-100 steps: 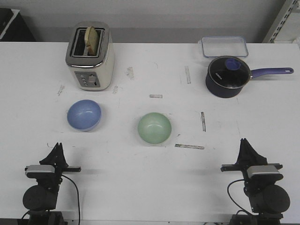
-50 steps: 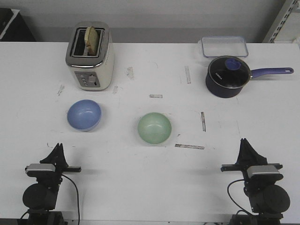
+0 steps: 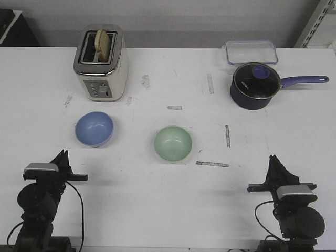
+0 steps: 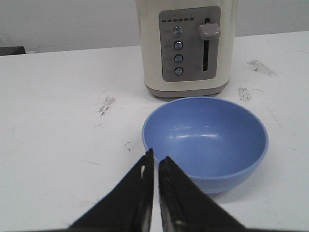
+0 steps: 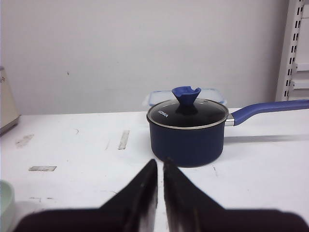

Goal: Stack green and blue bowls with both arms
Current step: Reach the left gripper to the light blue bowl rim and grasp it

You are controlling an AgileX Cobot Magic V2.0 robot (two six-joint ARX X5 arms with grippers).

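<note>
I have the white tabletop point(image 3: 157, 210) with a cream toaster point(image 3: 101, 65) and a dark navy lidded pot point(image 3: 254, 85) at the far side; neither concerns me. The pale mint green round bowl point(image 3: 173, 143) sits near the middle, upright and empty, and the periwinkle blue round bowl point(image 3: 94, 128) sits well apart to its left, just in front of the toaster. Nothing is stacked yet, so I judge the step in hand is the first reach.

My left gripper point(image 4: 155, 164) points at the blue bowl's near rim, its fingers point(image 4: 142, 183) pressed almost together. My right gripper point(image 5: 159, 170) faces the pot, fingers likewise nearly touching, with the green bowl only at the edge of its view.

To do this well I would spread the left fingers first, straddle the rim wall with one finger inside, and lift level. The smooth wall may slip.
</note>
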